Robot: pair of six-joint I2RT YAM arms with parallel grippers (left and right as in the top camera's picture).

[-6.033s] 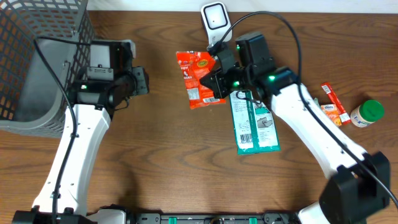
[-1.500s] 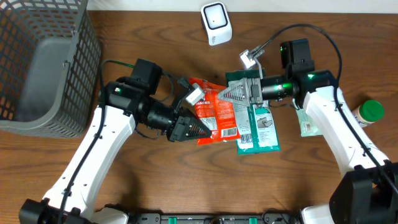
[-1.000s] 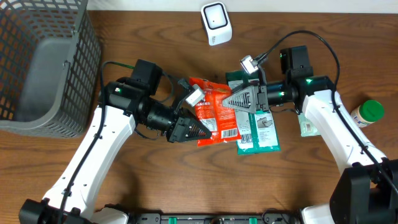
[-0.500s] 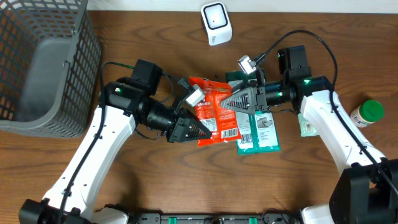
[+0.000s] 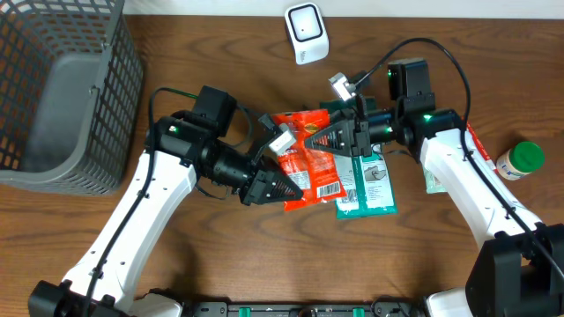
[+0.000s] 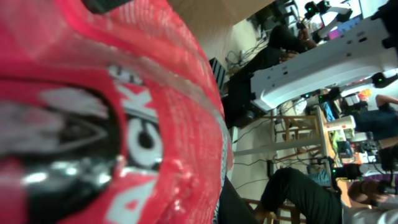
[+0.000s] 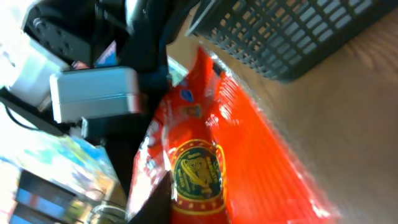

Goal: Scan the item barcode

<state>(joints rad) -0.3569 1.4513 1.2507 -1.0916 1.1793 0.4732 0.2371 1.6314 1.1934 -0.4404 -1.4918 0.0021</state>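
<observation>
Overhead view: the pouch (image 5: pixel 307 165) lies near the table centre, tilted, with its white label patch turned up towards the camera. Its 3 o'clock edge overlaps a green packet (image 5: pixel 366 189).

Left gripper (image 5: pixel 284 187): pressed together on the pouch's 7 o'clock corner. In the left wrist view the red foil (image 6: pixel 124 124) fills the left half of the frame, so the fingers themselves cannot be made out.

Right gripper (image 5: pixel 315 143): tips are set at the pouch's 1 o'clock edge. Whether they are pinching it cannot be told — the pouch (image 7: pixel 211 155) is seen close up in the right wrist view, with no fingers shown clearly.

Scanner (image 5: pixel 305 32): upright at 12 o'clock from the pouch, well apart from it.

Basket (image 5: pixel 26 53): at 10 o'clock, at the table's far left.

Bottle (image 5: pixel 520 160): green-capped, at 3 o'clock, well apart from the pouch.
</observation>
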